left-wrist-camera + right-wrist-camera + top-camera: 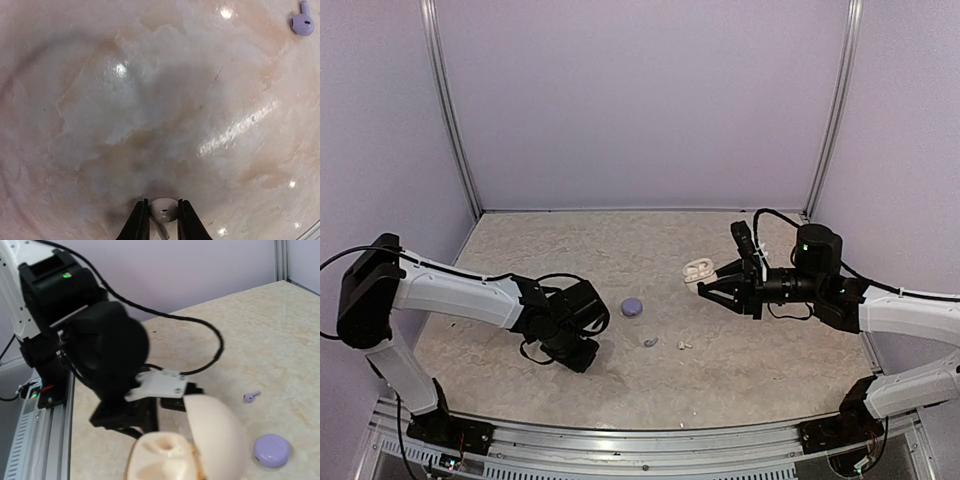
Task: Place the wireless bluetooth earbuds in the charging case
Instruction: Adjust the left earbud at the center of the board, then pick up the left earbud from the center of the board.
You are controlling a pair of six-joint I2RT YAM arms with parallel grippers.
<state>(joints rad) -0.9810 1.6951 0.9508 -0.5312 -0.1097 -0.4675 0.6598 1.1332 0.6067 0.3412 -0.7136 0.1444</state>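
The left gripper (162, 221) is opening around a white earbud (164, 209), its two dark fingers (139, 222) on either side of the bud's rounded head, with the stem pointing back between them. The gripper points down at the tabletop (620, 240), left of centre. Behind it the wrist bends sharply, and the left arm (450, 290) runs back leftward to a raised elbow at the far left.

The right gripper (708, 287) grasps the white charging case (698, 269) right of centre. The case's lid (216, 440) is swung open and its hollow base (162, 460) is exposed. The right arm (910, 310) stretches nearly level from the right side, its gripper pointing left toward the middle.

Between the two grippers sits a closed purple case (632, 306). Nearer than it, a purple earbud (650, 342) and a second white earbud (684, 345) lie loose on the tabletop, close together but apart.
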